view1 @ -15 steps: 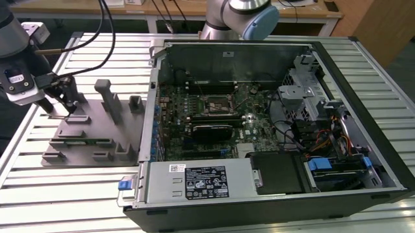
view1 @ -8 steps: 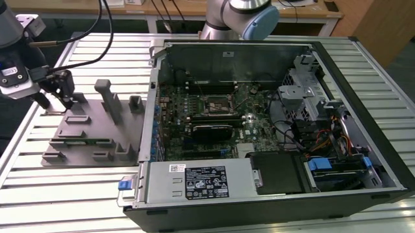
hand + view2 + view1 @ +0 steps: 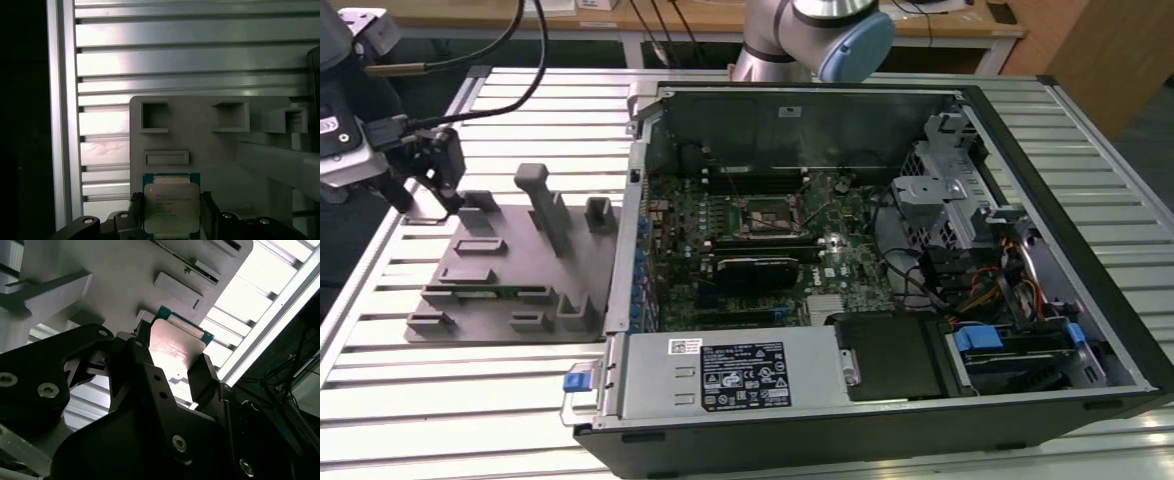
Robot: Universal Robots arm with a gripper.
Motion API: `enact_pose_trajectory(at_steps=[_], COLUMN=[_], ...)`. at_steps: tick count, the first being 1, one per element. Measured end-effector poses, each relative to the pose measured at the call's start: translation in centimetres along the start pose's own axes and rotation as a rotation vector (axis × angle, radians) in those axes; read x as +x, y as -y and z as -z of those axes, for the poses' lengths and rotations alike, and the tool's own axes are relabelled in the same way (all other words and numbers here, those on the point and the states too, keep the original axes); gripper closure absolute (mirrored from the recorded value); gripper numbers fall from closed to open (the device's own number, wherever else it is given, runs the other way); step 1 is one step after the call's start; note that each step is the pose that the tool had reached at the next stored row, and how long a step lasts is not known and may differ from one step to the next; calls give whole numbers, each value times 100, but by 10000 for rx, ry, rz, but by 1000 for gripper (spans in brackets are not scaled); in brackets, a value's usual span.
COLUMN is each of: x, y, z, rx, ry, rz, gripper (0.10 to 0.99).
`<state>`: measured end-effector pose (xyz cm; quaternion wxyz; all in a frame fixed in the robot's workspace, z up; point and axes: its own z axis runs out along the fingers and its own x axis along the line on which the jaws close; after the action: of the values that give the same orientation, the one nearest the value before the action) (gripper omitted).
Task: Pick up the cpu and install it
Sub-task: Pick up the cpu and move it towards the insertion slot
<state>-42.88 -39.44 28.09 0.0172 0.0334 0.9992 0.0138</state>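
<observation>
The cpu [image 3: 171, 206] is a flat square chip with a silver top and a green border. It sits between my gripper's two black fingers [image 3: 135, 204], which press on its opposite edges. In the second wrist view the cpu [image 3: 175, 346] is seen from below, held just off the grey fixture block [image 3: 125, 275]. In the exterior view my gripper [image 3: 435, 205] hangs over the far left corner of the grey fixture [image 3: 507, 275], at the exterior view's left. The motherboard socket [image 3: 767, 213] lies inside the open computer case [image 3: 1067, 250], well to the exterior view's right of the gripper.
Tall posts [image 3: 544, 205] rise from the grey fixture beside the gripper. The slatted aluminium table [image 3: 454, 400] carries both fixture and case. The case walls, drive cage [image 3: 954, 170], cables [image 3: 987, 290] and power supply [image 3: 734, 372] surround the motherboard. The arm's base [image 3: 807, 40] stands behind the case.
</observation>
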Motion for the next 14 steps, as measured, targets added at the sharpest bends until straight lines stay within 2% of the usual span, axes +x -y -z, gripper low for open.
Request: enact_pose_trajectory(at_steps=[14], x=[-13], y=[-12], z=[397], rx=[0], ry=[0], rz=[0], gripper=[545])
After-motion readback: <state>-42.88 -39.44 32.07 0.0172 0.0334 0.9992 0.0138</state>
